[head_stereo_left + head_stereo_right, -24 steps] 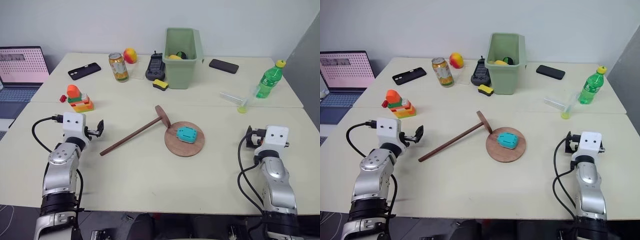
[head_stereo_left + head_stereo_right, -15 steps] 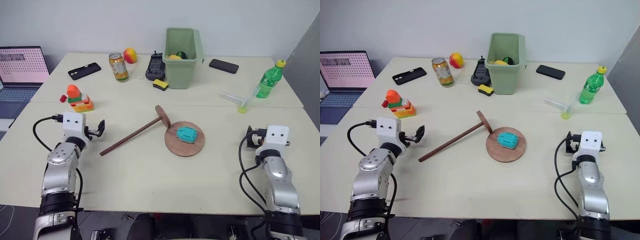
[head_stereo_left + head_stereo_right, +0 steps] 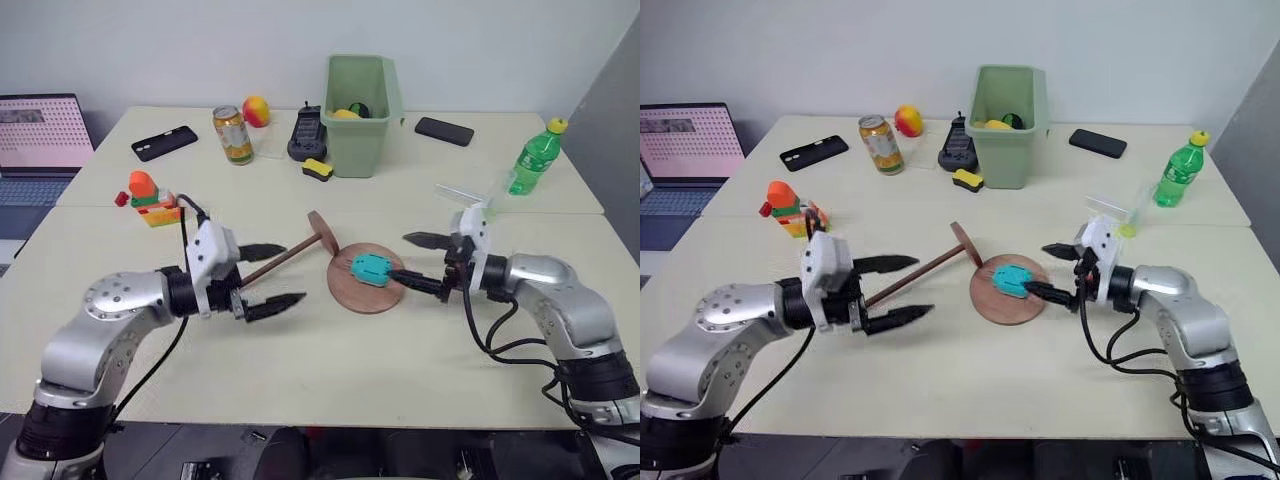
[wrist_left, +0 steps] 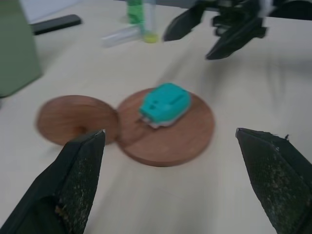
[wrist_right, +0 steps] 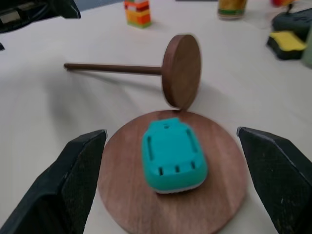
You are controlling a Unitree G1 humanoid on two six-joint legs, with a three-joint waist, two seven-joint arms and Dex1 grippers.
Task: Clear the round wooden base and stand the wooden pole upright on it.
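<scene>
Stage shown: clearing the round wooden base (image 3: 366, 285), which lies flat just right of centre in the left eye view. A teal block (image 3: 373, 268) sits on its upper middle and must come off first.

My right gripper (image 3: 418, 260) stands at the base's right edge with jaws spread wide, holding nothing; one finger reaches over the rim toward the block, the other is farther up the frame. My left gripper (image 3: 268, 274) is left of centre, also spread wide and empty, its fingers well above the height of the wooden pole (image 3: 285, 256) without touching it, as far as I can judge.

To do this step well, I judge that the right gripper should close across the block's shorter sides, as the right wrist view (image 5: 171, 156) presents them, lift it straight up so the base is not dragged, and set it on bare table (image 3: 330, 370) well apart from the disc.

Orientation of the pole: it lies on its side. Its long axis runs diagonally, from the free rod tip at lower left, hidden behind my left gripper, to the fixed disc at upper right. That disc stands on edge, just beside or touching the base's upper-left rim; I cannot tell which.
</scene>
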